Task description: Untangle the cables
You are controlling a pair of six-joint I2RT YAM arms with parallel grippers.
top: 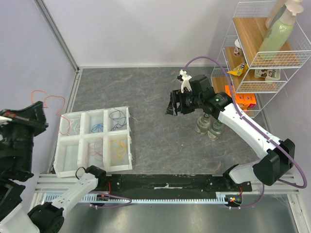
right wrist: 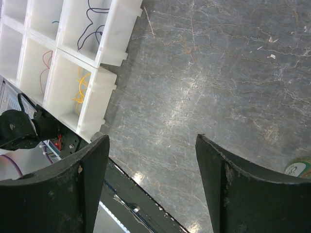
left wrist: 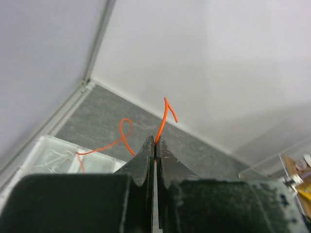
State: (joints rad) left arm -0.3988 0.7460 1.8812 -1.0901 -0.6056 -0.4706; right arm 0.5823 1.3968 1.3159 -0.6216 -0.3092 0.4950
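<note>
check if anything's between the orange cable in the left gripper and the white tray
Nothing visible. The left gripper holds the orange cable in the air just left of the white tray, with only open space between them.

Top external: high, looks down on whole worktop (top: 155,97). Right wrist: close, angled down, shares tray (right wrist: 121,29) with top. Left wrist: faces far wall (left wrist: 194,58).

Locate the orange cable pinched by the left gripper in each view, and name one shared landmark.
Top external: orange cable at far left, above the white compartment tray.
Left wrist: cable at centre, rising from the shut left gripper.
Right wrist: not in it.
Shared landmark: the tray, lower left for the left wrist, upper left for the right wrist.
</note>
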